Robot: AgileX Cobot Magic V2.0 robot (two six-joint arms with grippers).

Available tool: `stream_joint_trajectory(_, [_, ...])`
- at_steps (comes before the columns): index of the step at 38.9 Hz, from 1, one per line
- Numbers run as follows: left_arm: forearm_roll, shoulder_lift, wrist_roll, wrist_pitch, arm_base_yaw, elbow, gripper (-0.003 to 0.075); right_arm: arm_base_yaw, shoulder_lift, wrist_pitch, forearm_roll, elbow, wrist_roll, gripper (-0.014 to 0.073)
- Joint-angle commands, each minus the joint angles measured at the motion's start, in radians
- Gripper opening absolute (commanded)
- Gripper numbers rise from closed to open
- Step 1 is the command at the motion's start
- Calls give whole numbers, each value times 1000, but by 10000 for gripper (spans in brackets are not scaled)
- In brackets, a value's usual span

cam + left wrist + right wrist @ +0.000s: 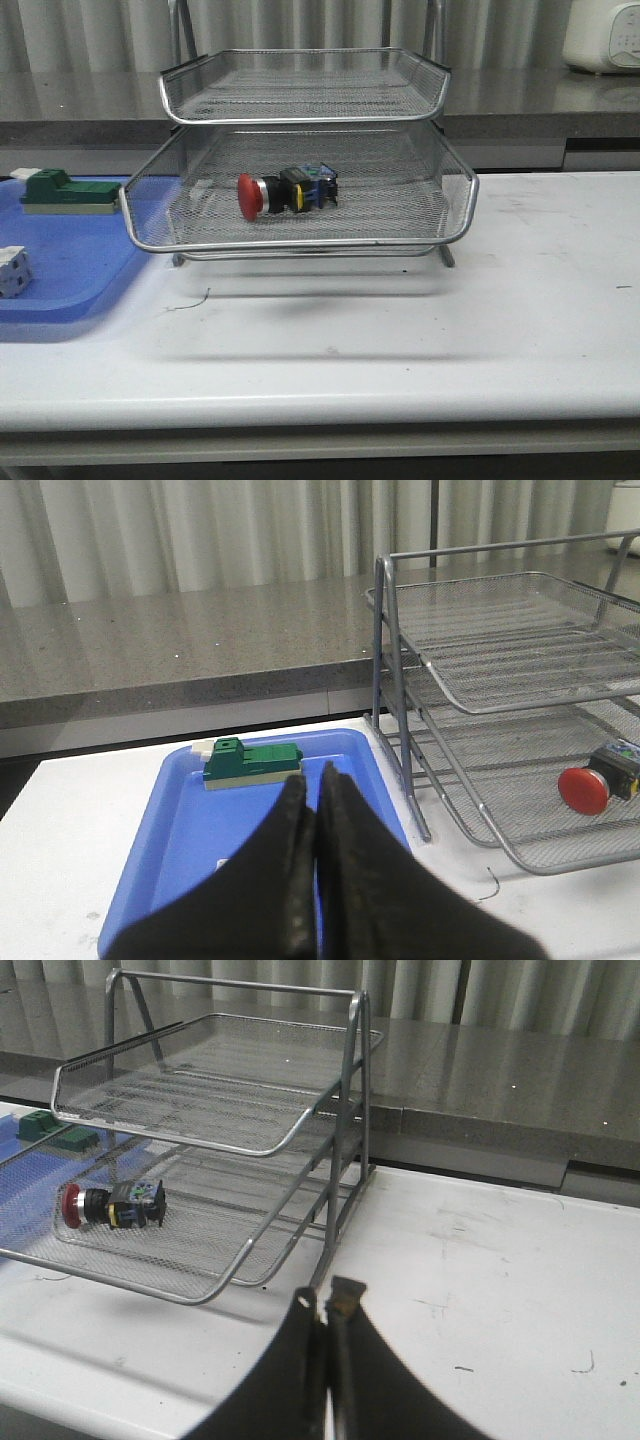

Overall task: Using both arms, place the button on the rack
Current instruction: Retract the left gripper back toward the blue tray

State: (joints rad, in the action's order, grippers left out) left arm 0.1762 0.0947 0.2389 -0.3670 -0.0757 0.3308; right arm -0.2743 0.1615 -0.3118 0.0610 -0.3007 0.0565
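Left end effector (312, 780) matte black (tapered fingers); right end effector (325, 1305) same.

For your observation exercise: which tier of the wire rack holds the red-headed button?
The lower tier: the button lies on its side there, while the top tier holds nothing.

button (288, 192): red mushroom head, yellow-black collar, dark blue-black body; lay on its side, head pointing left, inside the rack's lower tier, left of centre.
rack (300, 118): silver wire-mesh tray stand, chrome rims; stood upright on the table's far side.
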Motion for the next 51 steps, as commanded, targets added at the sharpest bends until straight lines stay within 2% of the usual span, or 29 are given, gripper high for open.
stream_joint_trajectory(1, [16,10,-11,83,-1,27,-19,-1,9,86,-1,-28,4,-62])
stream_joint_trajectory(15, [16,10,-11,83,-1,27,-19,-1,9,90,-1,-28,4,-62])
stream_joint_trajectory(26, [16,10,-11,83,-1,27,-19,-1,47,219,7,-43,4,-62])
stream_joint_trajectory(43, [16,10,-11,83,-1,27,-19,-8,506,145,7,-328,4,-62])
stream_joint_trajectory(47, [16,10,-11,83,-1,27,-19,-48,627,114,7,-383,4,-62])
stream_joint_trajectory(51, [16,10,-11,83,-1,27,-19,-132,725,83,7,-422,4,-62])
